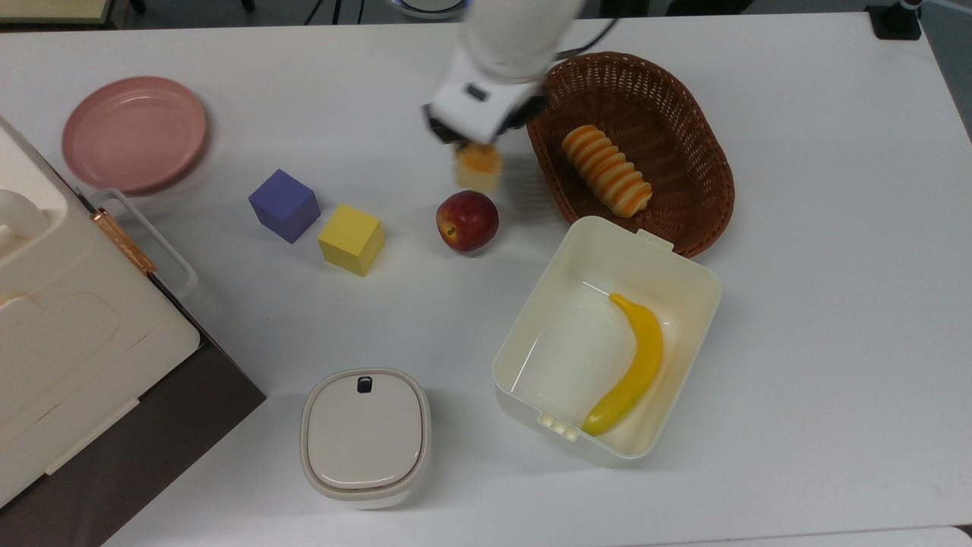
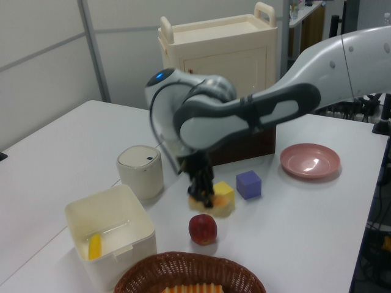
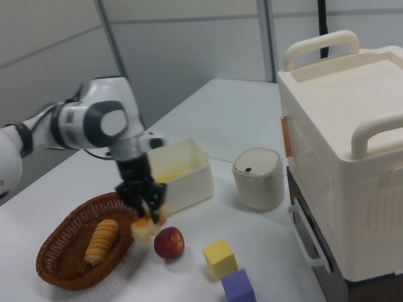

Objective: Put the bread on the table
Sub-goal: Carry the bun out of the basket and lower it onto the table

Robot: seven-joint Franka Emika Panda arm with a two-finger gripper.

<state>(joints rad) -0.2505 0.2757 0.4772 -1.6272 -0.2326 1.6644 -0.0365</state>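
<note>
Bread (image 1: 478,166) gripped by end effector (image 1: 472,146), above table (image 1: 820,228), beside apple (image 1: 467,220), no readable writing

The gripper (image 3: 147,212) holds the bread (image 3: 146,228) above the table (image 3: 208,138), between the wicker basket (image 3: 60,264) and the apple (image 3: 169,243). 1 striped roll (image 3: 101,241) lies in the basket.

Quick headcount on my worktop (image 1: 820,304)

Two cubes, purple (image 1: 284,205) and yellow (image 1: 351,239); two breads, bun (image 1: 478,166) and ridged roll (image 1: 607,170); one apple (image 1: 467,220), one banana (image 1: 629,365).
</note>
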